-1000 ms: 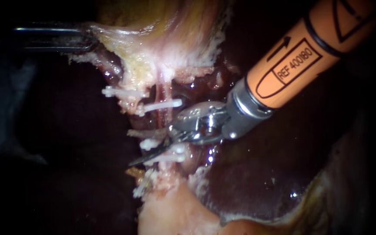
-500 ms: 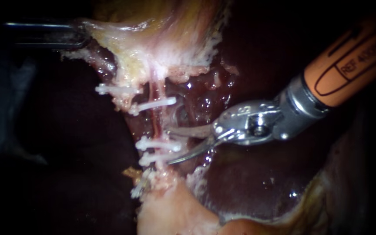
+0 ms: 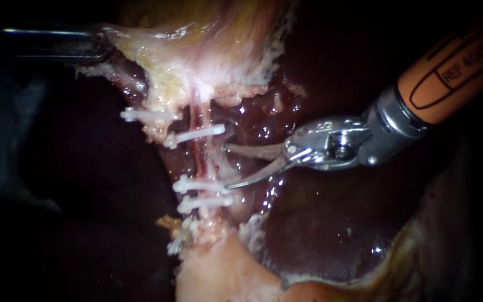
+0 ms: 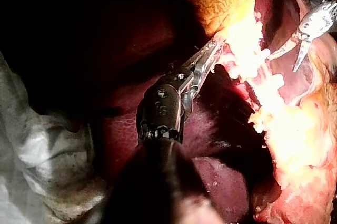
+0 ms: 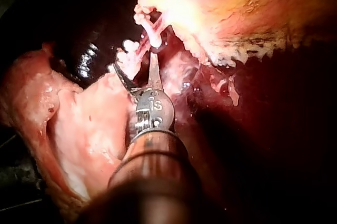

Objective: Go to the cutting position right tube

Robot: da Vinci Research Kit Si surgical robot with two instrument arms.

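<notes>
Between the clips: right tube (image 3: 199, 159), a thin reddish strand that ran down from the gallbladder (image 3: 208, 61); the upper clip (image 3: 197, 135) crossed it above a bare stretch, the lower clips (image 3: 202, 184), two of them, below.
From the upper right: right instrument (image 3: 227, 166); hand spread, its two blades pointed at the bare stretch, tips just beside the tube and not yet around it.
At the lower blade: tip lay close to the end of the nearer lower clip; I could not tell whether it touched.
From the left: left instrument (image 3: 103, 47); hand pinching the edge of the gallbladder, which looked stretched taut in the left wrist view.
Behind and beneath: liver (image 3: 320, 223), dark and wet.
Step in hand: approach to the cutting position, nearly complete by my reading.
Next move called for: a short advance, so that one blade went each side of the tube, midway between upper and lower clips, clear of every clip and of the pale tissue beside the tube.
</notes>
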